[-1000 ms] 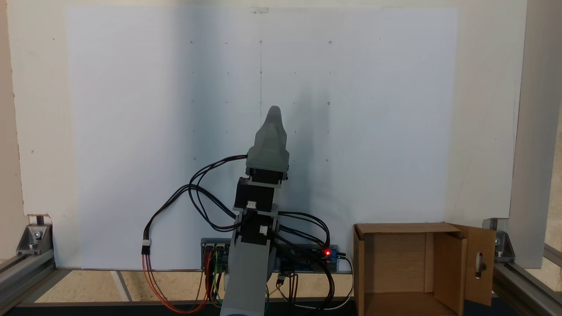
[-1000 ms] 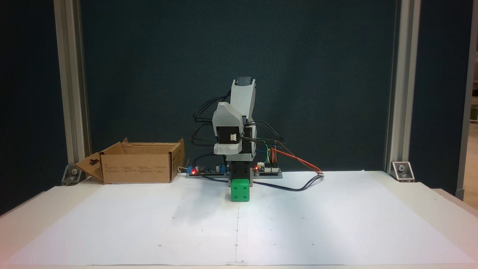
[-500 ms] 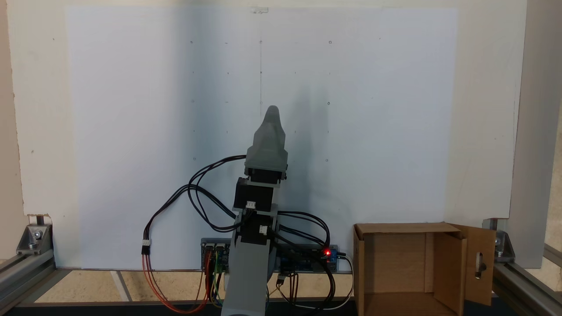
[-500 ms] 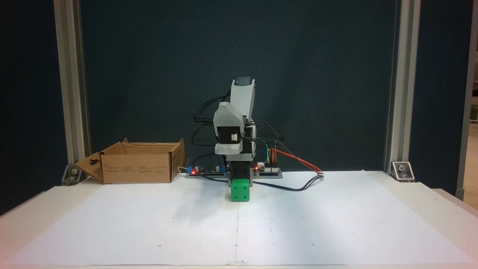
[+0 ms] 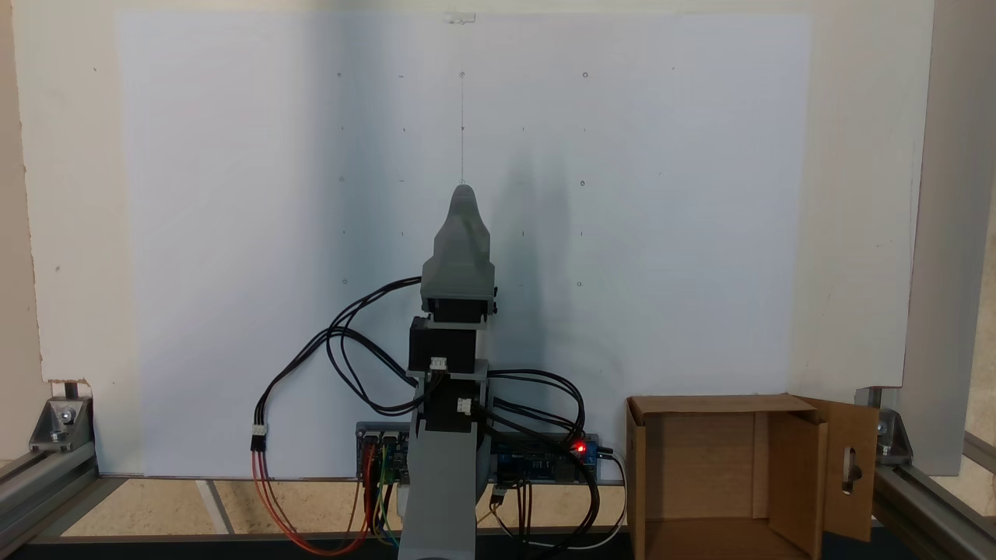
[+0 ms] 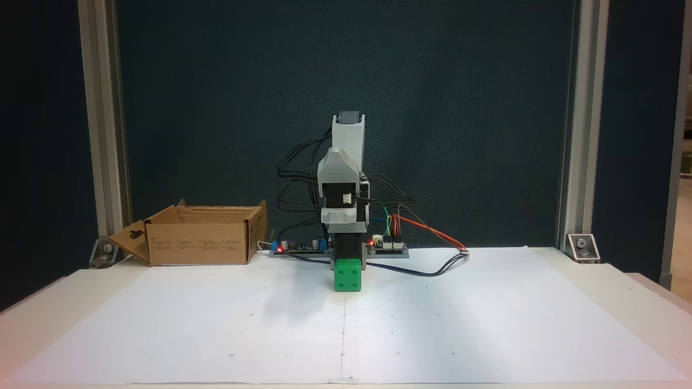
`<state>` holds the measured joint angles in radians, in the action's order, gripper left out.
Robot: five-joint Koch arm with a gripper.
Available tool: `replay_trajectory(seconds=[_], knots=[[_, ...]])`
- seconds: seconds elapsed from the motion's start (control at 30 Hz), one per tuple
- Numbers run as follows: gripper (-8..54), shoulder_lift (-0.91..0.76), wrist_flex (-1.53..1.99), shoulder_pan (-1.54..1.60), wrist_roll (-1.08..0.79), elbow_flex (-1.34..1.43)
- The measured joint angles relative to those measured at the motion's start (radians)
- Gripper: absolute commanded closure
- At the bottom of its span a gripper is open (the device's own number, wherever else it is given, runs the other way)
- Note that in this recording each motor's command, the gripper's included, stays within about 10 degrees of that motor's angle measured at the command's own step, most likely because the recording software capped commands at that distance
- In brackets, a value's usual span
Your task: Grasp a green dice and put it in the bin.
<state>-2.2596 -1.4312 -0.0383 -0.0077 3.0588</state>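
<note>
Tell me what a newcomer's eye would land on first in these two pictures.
Probably the bright green dice, sitting on the white paper right in front of the arm's base. Next comes the grey arm, folded upright at the centre with its gripper pointing out over the sheet. The open cardboard box stands off to the left, apart from both.

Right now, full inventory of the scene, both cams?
green dice: 1, bright green, on the white paper just in front of the arm's base.
bin: 1, brown cardboard, open, flap with slot cutout, left of the arm in this fixed view, at the paper's back edge.
white paper: 1 sheet, covers the tabletop.
controller boards: 2, red LEDs lit, either side of the base.
arm: 1, grey, folded above the base.
gripper: grey, jaw state unclear.
</note>
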Motion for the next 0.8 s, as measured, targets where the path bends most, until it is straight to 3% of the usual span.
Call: replay_trajectory(seconds=[0.37,0.57,0.8], knots=[[1.8,0.000,0.534,-0.005,0.000,-0.291],[2.0,0.000,0.971,0.005,0.000,-0.655],[2.3,0.000,1.440,0.078,0.127,-0.850]])
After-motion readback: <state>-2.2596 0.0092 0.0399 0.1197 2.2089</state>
